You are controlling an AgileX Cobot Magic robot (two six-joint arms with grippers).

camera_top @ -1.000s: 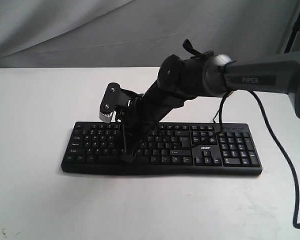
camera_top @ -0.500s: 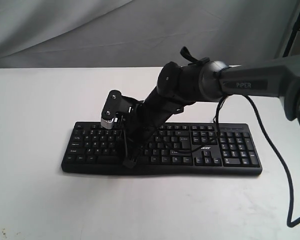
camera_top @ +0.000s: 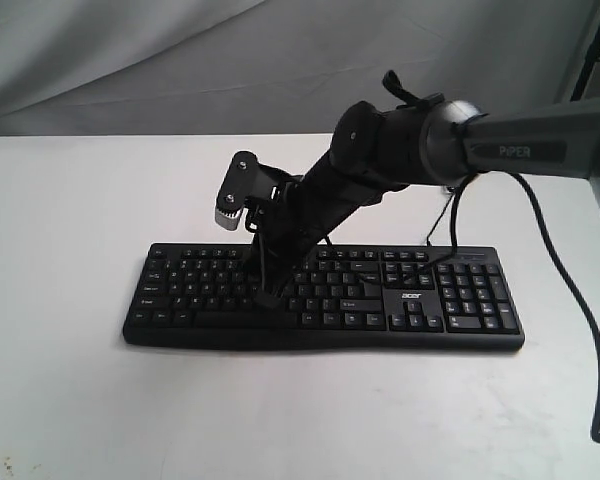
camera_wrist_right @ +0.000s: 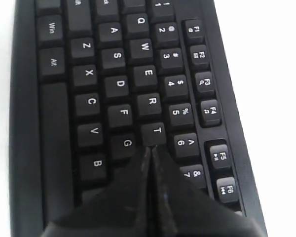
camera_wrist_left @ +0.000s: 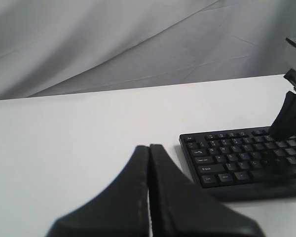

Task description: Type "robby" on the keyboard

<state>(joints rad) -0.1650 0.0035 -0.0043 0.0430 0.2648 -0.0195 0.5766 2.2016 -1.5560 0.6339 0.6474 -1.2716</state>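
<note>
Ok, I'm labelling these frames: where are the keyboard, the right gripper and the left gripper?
keyboard (camera_top: 345, 303), exterior view, on the main key block.
right gripper (camera_wrist_right: 149, 149), right wrist view, where its shut fingertips meet.
left gripper (camera_wrist_left: 149, 146), left wrist view, where its shut fingertips meet.

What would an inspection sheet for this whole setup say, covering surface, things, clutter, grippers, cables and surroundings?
Surface: white table, plain.
Job's things: black keyboard, flat on the table, keys up.
Clutter: nothing seen.
Grippers: right gripper closed, tip at the letter rows beside the T key; left gripper closed, over bare table off the keyboard's end.
Cables: thick black cable hangs from the right arm; thinner cable behind the keyboard.
Surroundings: grey cloth backdrop.
</note>
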